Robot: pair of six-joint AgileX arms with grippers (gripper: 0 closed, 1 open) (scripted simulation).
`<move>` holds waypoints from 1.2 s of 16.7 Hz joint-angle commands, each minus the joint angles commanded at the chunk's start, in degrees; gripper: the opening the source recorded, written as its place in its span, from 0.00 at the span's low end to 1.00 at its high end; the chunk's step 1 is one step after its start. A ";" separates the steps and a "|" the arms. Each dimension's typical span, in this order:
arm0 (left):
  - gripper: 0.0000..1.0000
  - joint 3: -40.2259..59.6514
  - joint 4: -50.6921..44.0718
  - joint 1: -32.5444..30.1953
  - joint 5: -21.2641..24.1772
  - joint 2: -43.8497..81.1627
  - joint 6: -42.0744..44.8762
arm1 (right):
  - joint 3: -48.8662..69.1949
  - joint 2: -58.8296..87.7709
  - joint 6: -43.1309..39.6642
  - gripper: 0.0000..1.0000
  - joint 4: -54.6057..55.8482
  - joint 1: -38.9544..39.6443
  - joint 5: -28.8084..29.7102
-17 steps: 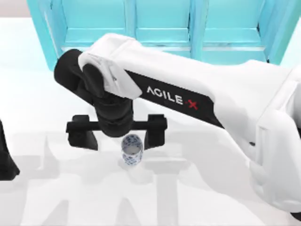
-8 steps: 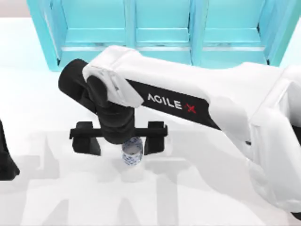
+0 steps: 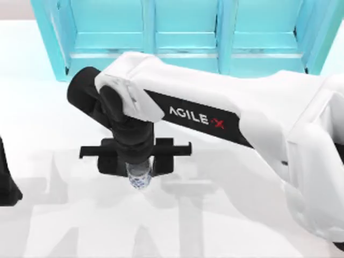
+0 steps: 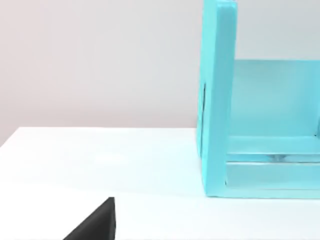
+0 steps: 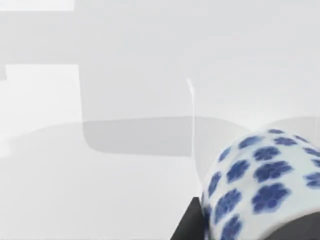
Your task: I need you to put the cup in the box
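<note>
Lettering "AGILE X" marks the right arm; its end effector (image 3: 141, 173) clamps the cup (image 3: 140, 178).

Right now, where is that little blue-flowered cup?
In the top view the cup sits on the white table, left of centre, between the fingers of the right tool, in front of the turquoise shelf.

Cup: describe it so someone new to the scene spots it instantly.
In the top view, find the turquoise shelf unit at the table's back, then follow the right arm to its right gripper. The cup sits between its jaws: a small white cylinder with blue flowers, the one patterned thing.
</note>
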 joint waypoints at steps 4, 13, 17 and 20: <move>1.00 0.00 0.00 0.00 0.00 0.00 0.00 | 0.00 0.00 0.00 0.00 0.00 0.00 0.00; 1.00 0.00 0.00 0.00 0.00 0.00 0.00 | -0.06 -0.01 -0.01 0.00 -0.02 0.10 -0.03; 1.00 0.00 0.00 0.00 0.00 0.00 0.00 | -2.92 -3.60 -6.10 0.00 -1.19 -6.01 -0.70; 1.00 0.00 0.00 0.00 0.00 0.00 0.00 | -7.72 -9.90 -16.23 0.00 -2.50 -16.20 -1.80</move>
